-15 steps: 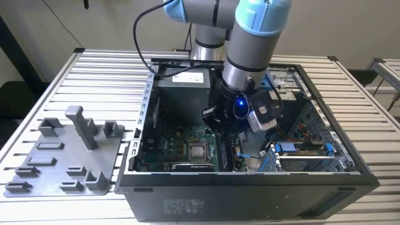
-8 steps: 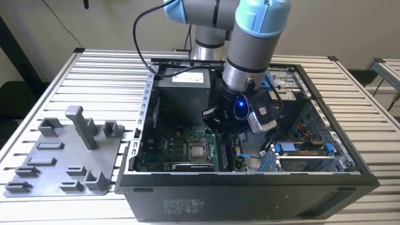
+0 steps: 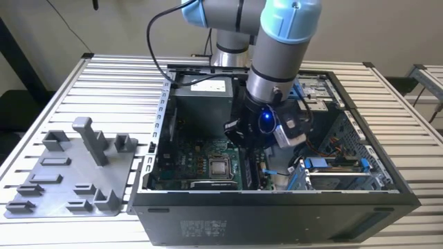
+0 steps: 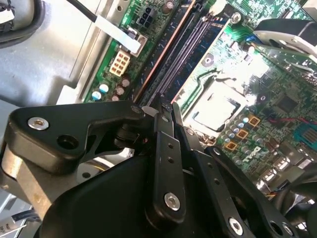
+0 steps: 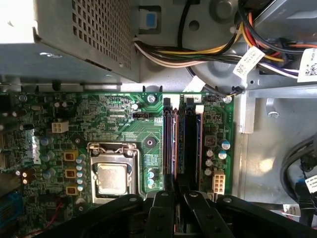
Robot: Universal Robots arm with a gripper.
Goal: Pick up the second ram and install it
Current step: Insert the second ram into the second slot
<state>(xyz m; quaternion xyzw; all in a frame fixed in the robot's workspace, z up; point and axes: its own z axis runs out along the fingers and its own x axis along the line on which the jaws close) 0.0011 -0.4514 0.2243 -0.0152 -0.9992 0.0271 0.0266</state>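
Note:
My gripper (image 3: pixel 250 139) reaches down into the open computer case (image 3: pixel 277 207), over the motherboard's memory slots beside the processor socket (image 3: pixel 220 167). The second ram (image 5: pixel 174 144) is a long thin dark stick standing on edge in a slot. In the first wrist view its near end runs in between my black fingertips (image 5: pixel 164 197). In the second wrist view its coppery top edge (image 4: pixel 166 54) starts right at my gripper (image 4: pixel 159 106). The fingers stand close together, shut on the stick's end. Another dark stick (image 5: pixel 190 144) sits in the neighbouring slot.
The grey fixture tray (image 3: pixel 69 176) with upright posts lies on the slatted table at the exterior view's left. Inside the case are the metal power supply box (image 5: pixel 74 34), bundled cables (image 5: pixel 208 54), a blue drive bracket (image 3: pixel 332 163) and the case walls close around my arm.

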